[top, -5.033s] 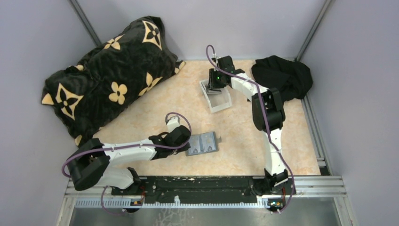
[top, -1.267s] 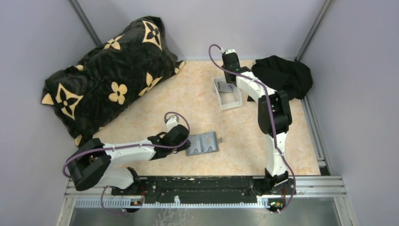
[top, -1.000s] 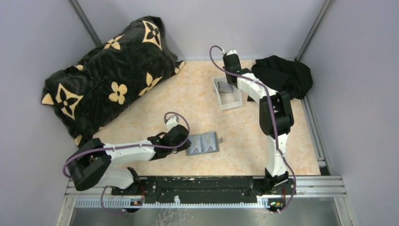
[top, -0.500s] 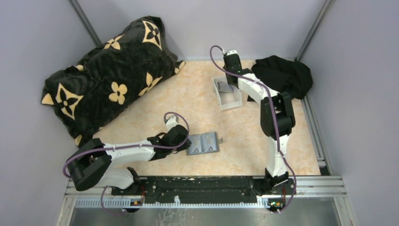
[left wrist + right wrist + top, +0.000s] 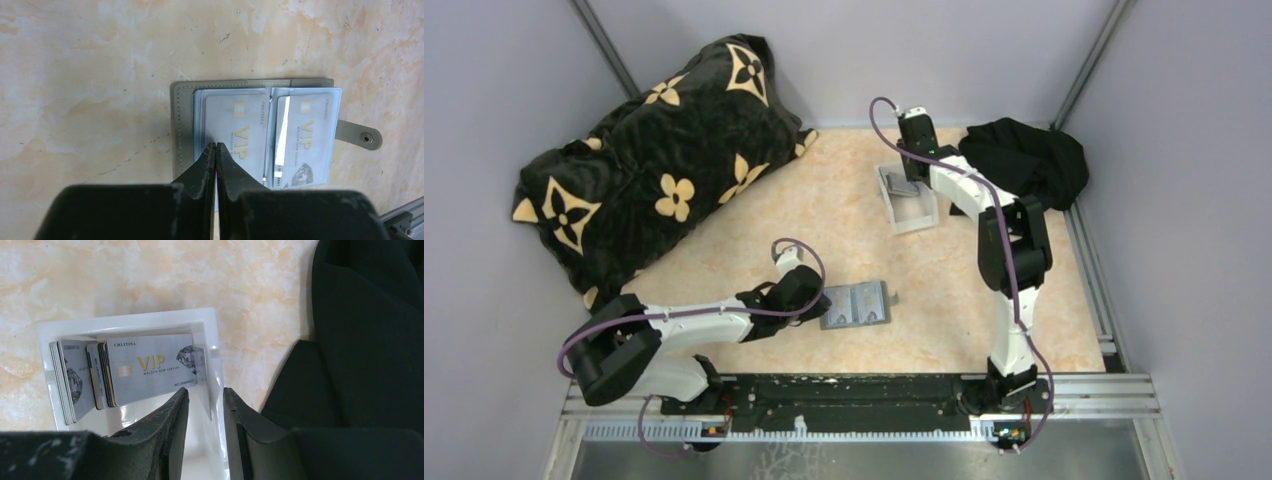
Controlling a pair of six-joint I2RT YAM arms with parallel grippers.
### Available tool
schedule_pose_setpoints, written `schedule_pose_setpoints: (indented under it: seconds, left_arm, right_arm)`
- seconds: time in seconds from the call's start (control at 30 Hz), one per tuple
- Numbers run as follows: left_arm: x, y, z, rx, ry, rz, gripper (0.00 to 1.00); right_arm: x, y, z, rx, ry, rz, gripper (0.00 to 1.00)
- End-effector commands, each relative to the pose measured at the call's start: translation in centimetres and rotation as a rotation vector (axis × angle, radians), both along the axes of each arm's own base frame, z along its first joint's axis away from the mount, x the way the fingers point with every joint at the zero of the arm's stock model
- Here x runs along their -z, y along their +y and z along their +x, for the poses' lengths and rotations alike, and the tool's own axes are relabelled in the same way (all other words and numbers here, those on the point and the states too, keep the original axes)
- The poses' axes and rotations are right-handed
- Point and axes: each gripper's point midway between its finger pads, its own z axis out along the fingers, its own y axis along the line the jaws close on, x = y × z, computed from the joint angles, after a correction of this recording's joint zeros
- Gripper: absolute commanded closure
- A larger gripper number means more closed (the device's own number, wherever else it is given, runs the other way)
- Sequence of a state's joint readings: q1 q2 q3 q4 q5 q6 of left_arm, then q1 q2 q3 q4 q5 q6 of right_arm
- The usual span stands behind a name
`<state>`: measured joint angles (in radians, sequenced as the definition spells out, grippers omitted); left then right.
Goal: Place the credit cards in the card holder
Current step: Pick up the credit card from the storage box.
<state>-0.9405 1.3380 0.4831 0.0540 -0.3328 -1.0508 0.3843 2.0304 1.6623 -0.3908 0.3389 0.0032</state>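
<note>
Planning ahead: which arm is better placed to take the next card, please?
Right: the right gripper, open, is at the white tray of cards; the left gripper, shut, is over the card holder.

card holder [image 5: 181, 125] open flat | two credit cards [image 5: 240, 125] in slots | left jaws together over left card

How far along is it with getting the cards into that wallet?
Done: two cards already sit in the open card holder. In hand: the left gripper, shut, has its tips at the holder's left panel; the right gripper hangs open at the white tray. Left: the stack of credit cards standing in that tray.
</note>
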Motion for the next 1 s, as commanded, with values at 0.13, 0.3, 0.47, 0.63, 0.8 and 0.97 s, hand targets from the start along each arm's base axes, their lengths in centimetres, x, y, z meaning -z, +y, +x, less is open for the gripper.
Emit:
schedule_pose_setpoints:
  seconds: [0.13, 0.3, 0.47, 0.63, 0.8, 0.97]
  left_arm:
    - [1.6, 1.5, -1.0, 0.001, 0.043, 0.049, 0.93]
    - [1.7, 1.6, -0.9, 0.001, 0.044, 0.051, 0.93]
    - [1.7, 1.6, -0.8, 0.002, 0.045, 0.054, 0.93]
    - [1.5, 1.7, -0.7, -0.002, 0.040, 0.055, 0.93]
    - [0.9, 2.1, -0.3, -0.016, 0.019, 0.058, 0.91]
    - [-0.6, 2.4, 0.5, -0.030, -0.039, 0.055, 0.83]
  right_arm:
    - [-0.3, 1.0, 0.8, -0.008, -0.013, 0.046, 0.70]
    - [0.4, 1.0, 0.8, -0.008, -0.002, 0.050, 0.74]
    - [1.2, 0.8, 0.7, -0.005, 0.020, 0.047, 0.86]
    - [1.9, 0.4, 0.6, 0.005, 0.039, 0.031, 1.00]
    - [0.5, 0.1, 0.8, 0.012, 0.006, 0.023, 1.00]
    - [-4.6, 0.2, 0.5, -0.001, -0.103, 0.059, 1.00]
